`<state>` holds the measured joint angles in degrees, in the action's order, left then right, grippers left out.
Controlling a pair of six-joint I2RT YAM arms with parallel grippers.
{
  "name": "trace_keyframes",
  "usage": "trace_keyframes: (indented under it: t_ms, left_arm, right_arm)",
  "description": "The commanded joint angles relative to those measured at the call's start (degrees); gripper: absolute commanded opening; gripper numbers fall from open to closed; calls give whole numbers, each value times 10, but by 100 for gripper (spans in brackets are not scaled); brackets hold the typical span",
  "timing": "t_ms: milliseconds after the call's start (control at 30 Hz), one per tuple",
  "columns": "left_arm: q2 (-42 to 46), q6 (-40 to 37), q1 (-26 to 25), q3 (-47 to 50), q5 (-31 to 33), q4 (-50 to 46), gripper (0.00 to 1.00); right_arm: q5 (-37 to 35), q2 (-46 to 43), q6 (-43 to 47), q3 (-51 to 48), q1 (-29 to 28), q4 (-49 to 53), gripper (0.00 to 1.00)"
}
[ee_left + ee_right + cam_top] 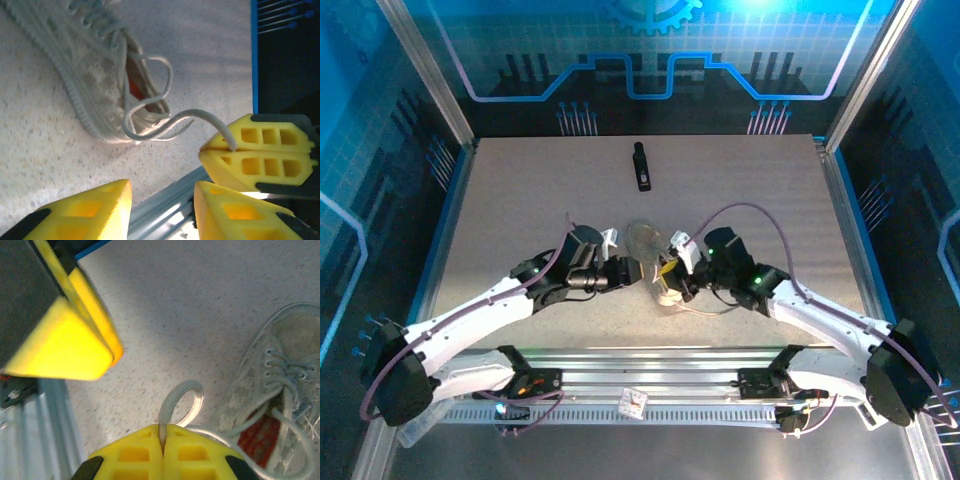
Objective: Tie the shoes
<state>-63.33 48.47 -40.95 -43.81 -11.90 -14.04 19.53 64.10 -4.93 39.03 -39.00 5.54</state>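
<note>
Just beside the sneaker point(90, 70), our right end effector point(162, 432) pinches a thin, floppy, slippy-looking lace point(167, 406), left end effector point(162, 200) spread, so we'd hold near the tip.

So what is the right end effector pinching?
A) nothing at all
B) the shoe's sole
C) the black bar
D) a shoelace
D: in the right wrist view, the right end effector has its yellow fingers pressed together on a pale lace that runs back to the sneaker.
</note>
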Motion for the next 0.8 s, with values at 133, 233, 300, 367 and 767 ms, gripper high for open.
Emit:
trace_keyframes:
  t_ms: [133,233,300,367,767]
  left_arm:
    - [107,-377,5,133,-77,272,42]
    - [127,-531,5,167,-85,319,48]
    - [116,-611,5,151,-92,287,49]
    - [98,-658,4,131,-105,262,49]
    - [18,-742,-27,61,-144,217,40]
  right_arm:
    - [202,39,107,111,43,262,0]
    - [220,60,136,162,44,323,0]
    - [225,71,152,183,44,356,0]
    - [228,80,162,198,44,377,0]
    - [220,105,177,225,44,410,0]
